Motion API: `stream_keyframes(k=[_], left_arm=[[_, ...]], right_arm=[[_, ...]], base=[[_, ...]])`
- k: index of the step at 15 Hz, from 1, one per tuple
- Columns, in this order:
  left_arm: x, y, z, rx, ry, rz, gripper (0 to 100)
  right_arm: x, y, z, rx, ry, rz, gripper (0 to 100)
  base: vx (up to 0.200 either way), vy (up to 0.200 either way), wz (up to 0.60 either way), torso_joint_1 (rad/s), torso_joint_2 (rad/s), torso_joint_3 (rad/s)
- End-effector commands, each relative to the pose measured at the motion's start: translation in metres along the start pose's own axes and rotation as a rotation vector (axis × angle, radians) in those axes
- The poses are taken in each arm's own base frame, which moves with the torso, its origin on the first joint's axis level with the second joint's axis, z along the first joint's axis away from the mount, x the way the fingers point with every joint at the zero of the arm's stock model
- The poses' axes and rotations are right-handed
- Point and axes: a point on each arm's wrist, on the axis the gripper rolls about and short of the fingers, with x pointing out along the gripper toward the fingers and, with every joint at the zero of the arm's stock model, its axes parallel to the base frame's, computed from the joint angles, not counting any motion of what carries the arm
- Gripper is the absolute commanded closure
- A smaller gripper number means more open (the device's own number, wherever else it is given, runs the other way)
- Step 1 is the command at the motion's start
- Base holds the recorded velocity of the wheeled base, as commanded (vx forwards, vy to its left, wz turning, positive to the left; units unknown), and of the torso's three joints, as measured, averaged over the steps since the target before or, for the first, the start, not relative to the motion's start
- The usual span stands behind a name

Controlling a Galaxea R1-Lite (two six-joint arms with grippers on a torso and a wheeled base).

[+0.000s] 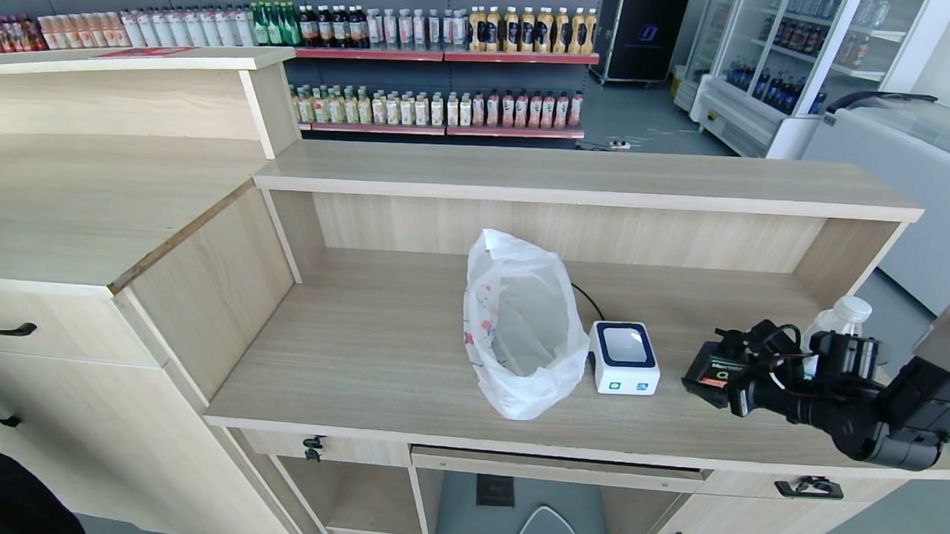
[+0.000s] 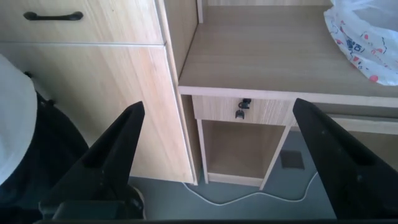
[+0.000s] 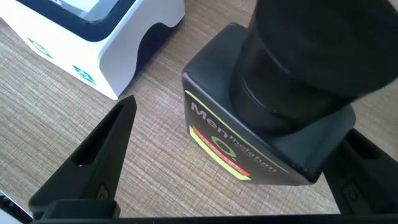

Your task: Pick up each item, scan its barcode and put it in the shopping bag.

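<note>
Black bottle (image 3: 227, 146) sits between the right tool's (image 3: 239, 121) spread fingers beside the scanner (image 1: 624, 357); an off-centre close could skid it away.

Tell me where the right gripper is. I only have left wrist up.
Observer: The right gripper is open, with a finger on either side of a black bottle on the counter.
Operator: Scanner close?
Observer: Yes. The scanner sits between the bag and that bottle, window facing up.
Operator: Other items left?
Observer: One white-capped bottle stands behind the right arm.
</note>
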Motion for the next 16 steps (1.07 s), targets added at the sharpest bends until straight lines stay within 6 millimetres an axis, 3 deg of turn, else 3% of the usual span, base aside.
stream_keyframes(k=[1, 3, 4, 12, 14, 16], left_arm=[[0.0, 0.0, 0.0, -0.001, 0.0, 0.001, 0], [0.0, 0.0, 0.0, 0.0, 0.0, 0.001, 0], [0.0, 0.0, 0.0, -0.001, 0.0, 0.001, 0], [0.0, 0.0, 0.0, -0.001, 0.0, 0.001, 0], [0.0, 0.0, 0.0, -0.001, 0.0, 0.001, 0], [0.0, 0.0, 0.0, -0.001, 0.0, 0.001, 0]], right_arm=[[0.001, 0.0, -0.002, 0.002, 0.003, 0.003, 0], [0.002, 0.002, -0.002, 0.004, 0.0, 0.013, 0], [0.003, 0.004, 0.0, 0.0, -0.011, 0.034, 100], [0.005, 0.013, 0.009, -0.065, -0.021, 0.048, 100], [-0.011, 0.011, 0.03, -0.143, -0.054, 0.022, 100], [-0.053, 0.017, 0.066, -0.193, -0.097, -0.026, 100]], base=[[0.0, 0.0, 0.0, 0.0, 0.0, 0.0], [0.0, 0.0, 0.0, 0.0, 0.0, 0.0], [0.0, 0.0, 0.0, 0.0, 0.0, 0.0], [0.0, 0.0, 0.0, 0.0, 0.0, 0.0], [0.0, 0.0, 0.0, 0.0, 0.0, 0.0], [0.0, 0.0, 0.0, 0.0, 0.0, 0.0]])
